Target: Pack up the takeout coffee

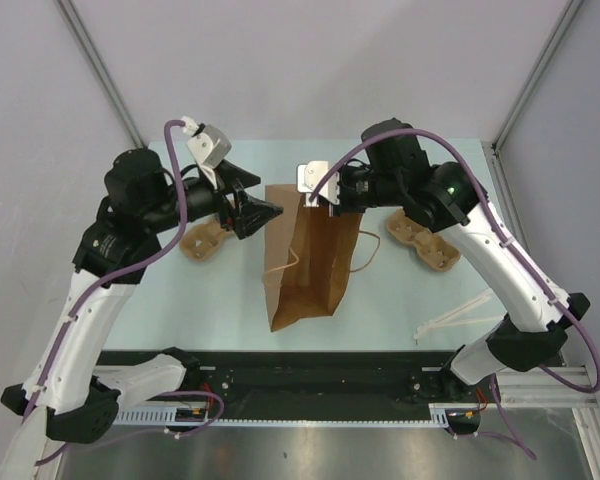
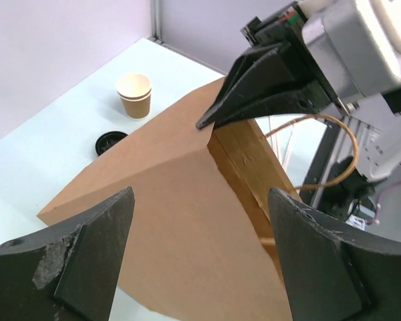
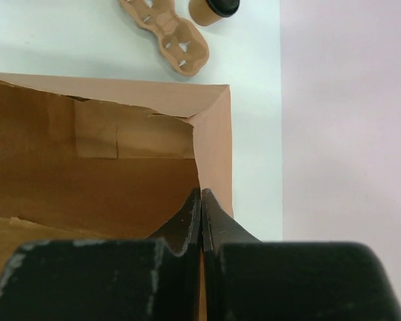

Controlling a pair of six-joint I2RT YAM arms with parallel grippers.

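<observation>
One takeout coffee [image 2: 134, 95], lidless kraft cup, upright on table [image 2: 60, 120], ten o'clock in left wrist view, apart from paper bag [image 2: 154, 174]. Likely light, thin-walled, crushable: grip mid-wall gently. Left gripper [image 2: 202, 200] spread, empty. Right gripper [image 3: 200, 200] clenched on bag rim.

Bag: I see a brown kraft paper bag with twine handles [image 1: 305, 270] held by the rim over the pale table [image 1: 230, 300], mouth open.
Trays: one brown moulded-pulp two-hole cup tray [image 1: 202, 240] left of the bag, a second such tray [image 1: 425, 240] right of it.
Lid: small round black lid [image 2: 110, 142] beyond the bag.
Strips: thin white strips [image 1: 458, 320] near-right of the bag.
</observation>
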